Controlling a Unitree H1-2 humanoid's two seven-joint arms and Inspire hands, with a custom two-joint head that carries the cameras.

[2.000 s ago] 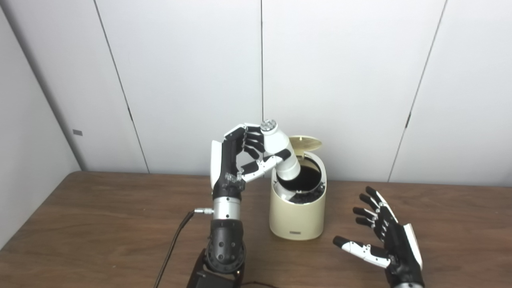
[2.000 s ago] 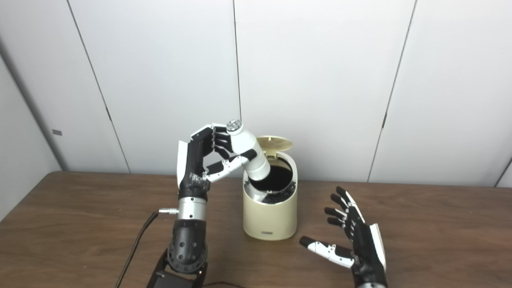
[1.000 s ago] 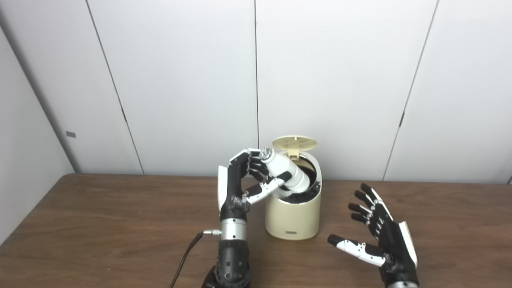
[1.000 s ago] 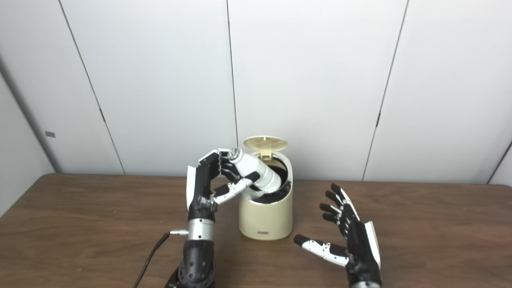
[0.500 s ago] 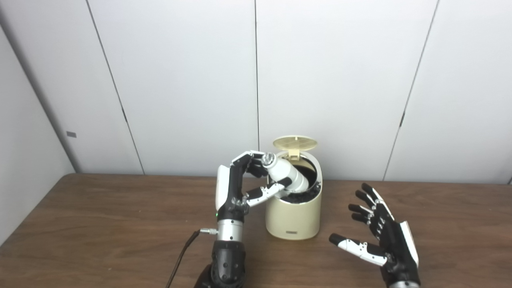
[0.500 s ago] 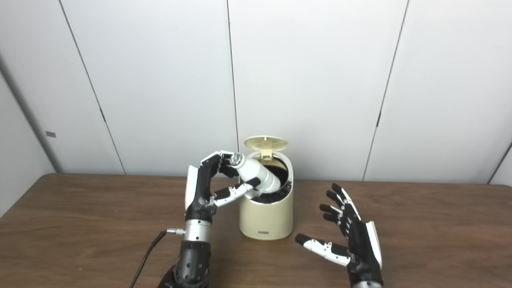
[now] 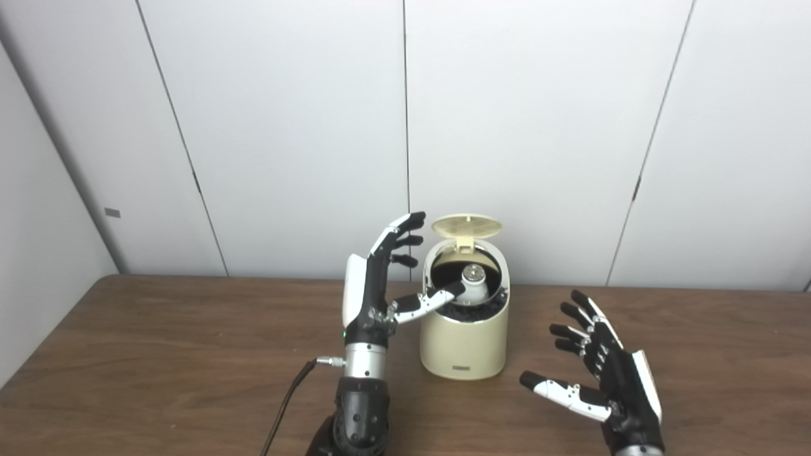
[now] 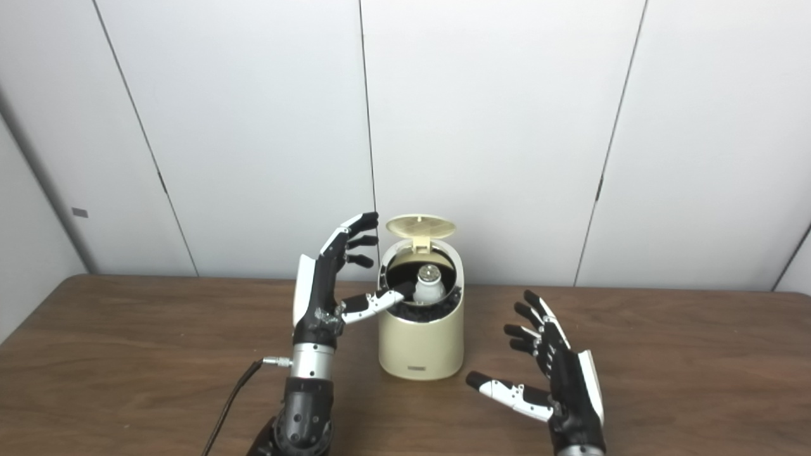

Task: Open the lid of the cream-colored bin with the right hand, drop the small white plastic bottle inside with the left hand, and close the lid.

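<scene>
Our left hand (image 7: 380, 285) is spread beside the bin (image 7: 464, 342); the bottle (image 7: 472, 285) stands inside, lid (image 7: 466, 225) up; right hand (image 7: 605, 380) spread.

Bottle (image 7: 472, 283) inside bin (image 7: 466, 329) on table (image 7: 158, 354), between left hand (image 7: 374, 285) and right hand (image 7: 602, 373).

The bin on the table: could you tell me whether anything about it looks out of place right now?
Nothing is spilled or damaged. The bin stands upright with its lid up. The bottle sits inside, cap upward and visible in the opening. The left hand is open beside the rim.
</scene>
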